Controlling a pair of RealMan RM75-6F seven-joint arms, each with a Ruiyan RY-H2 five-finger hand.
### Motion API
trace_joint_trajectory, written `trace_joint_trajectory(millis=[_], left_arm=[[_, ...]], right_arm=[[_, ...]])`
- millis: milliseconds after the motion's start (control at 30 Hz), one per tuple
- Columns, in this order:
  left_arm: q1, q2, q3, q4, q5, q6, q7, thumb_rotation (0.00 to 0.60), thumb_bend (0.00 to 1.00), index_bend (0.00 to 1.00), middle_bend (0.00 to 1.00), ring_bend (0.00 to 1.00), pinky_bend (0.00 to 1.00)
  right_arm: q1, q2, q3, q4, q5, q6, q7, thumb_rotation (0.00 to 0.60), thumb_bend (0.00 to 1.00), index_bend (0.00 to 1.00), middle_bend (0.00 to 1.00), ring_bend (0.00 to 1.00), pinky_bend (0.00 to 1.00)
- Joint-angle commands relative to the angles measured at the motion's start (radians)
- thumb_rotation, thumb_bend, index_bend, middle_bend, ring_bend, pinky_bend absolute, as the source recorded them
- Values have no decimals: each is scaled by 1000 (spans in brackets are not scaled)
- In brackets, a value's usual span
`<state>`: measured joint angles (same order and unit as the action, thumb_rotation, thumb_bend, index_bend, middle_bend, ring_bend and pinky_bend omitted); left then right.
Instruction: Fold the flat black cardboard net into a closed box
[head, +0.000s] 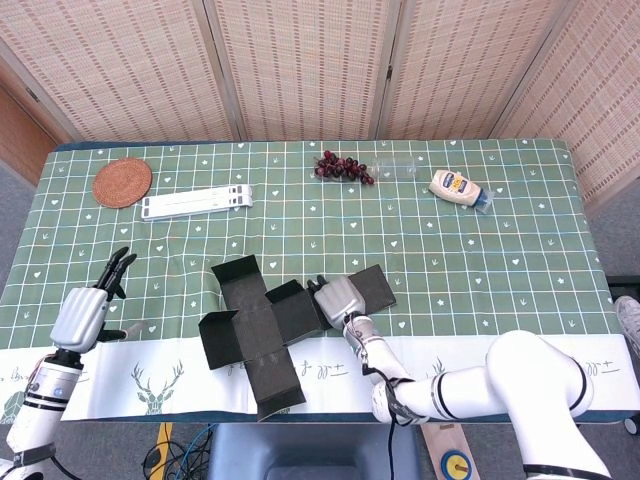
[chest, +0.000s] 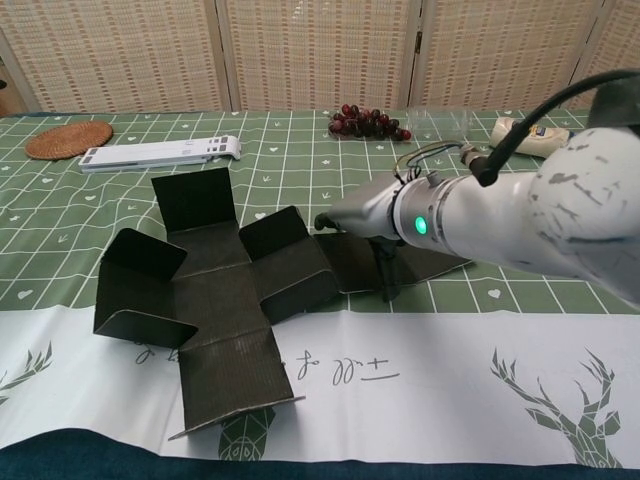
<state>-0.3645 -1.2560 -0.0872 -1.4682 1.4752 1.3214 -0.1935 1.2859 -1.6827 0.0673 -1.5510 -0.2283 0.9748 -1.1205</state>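
Note:
The black cardboard net (head: 262, 327) lies mostly flat near the table's front edge, and several of its flaps stand partly upright (chest: 193, 203). My right hand (head: 338, 297) hovers over the net's right-hand strip (chest: 350, 262), just right of the raised middle flap (chest: 275, 232). Its dark fingertips (chest: 386, 288) reach down and touch that strip, gripping nothing. My left hand (head: 85, 310) is off to the left of the net, above the tablecloth, fingers spread and empty. The chest view does not show it.
Along the far side are a woven coaster (head: 122, 183), a long white folded stand (head: 196, 203), a bunch of grapes (head: 343, 167) and a mayonnaise bottle (head: 460, 187). Bare green cloth (head: 480, 270) lies to the net's right.

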Motion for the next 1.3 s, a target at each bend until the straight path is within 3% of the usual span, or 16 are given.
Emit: trace_joint_trajectory(millis=[33, 367, 467, 567, 667, 833, 1300], left_arm=[[1, -2, -1, 2, 1, 0, -3, 600, 103, 0, 0, 456, 777], [4, -11, -3, 11, 6, 4, -21, 600, 103, 0, 0, 457, 777], [7, -10, -3, 15, 6, 8, -27, 600, 104, 0, 0, 458, 777], [10, -9, -4, 21, 9, 13, -33, 600, 103, 0, 0, 480, 777], [11, -5, -4, 28, 10, 13, -32, 600, 103, 0, 0, 460, 778], [12, -7, 5, 61, 23, 13, -12, 600, 103, 25, 0, 515, 781], [-35, -131, 79, 290, 124, -49, 154, 600, 103, 0, 0, 475, 781]], right_arm=[[5, -4, -3, 4, 7, 2, -5, 600, 37, 0, 86, 780, 962], [37, -29, -14, 12, 41, 19, -52, 600, 45, 0, 94, 780, 962], [42, -36, -12, 12, 42, 30, -58, 600, 151, 25, 122, 780, 962], [37, -36, -7, 7, 21, 46, -45, 600, 280, 114, 168, 781, 962], [27, -24, -2, -10, 3, 54, -27, 600, 345, 164, 204, 786, 962], [8, 9, 4, -42, -35, 54, 11, 600, 365, 183, 224, 789, 962], [-42, 29, -13, -37, -117, 21, 102, 600, 385, 201, 241, 794, 962]])
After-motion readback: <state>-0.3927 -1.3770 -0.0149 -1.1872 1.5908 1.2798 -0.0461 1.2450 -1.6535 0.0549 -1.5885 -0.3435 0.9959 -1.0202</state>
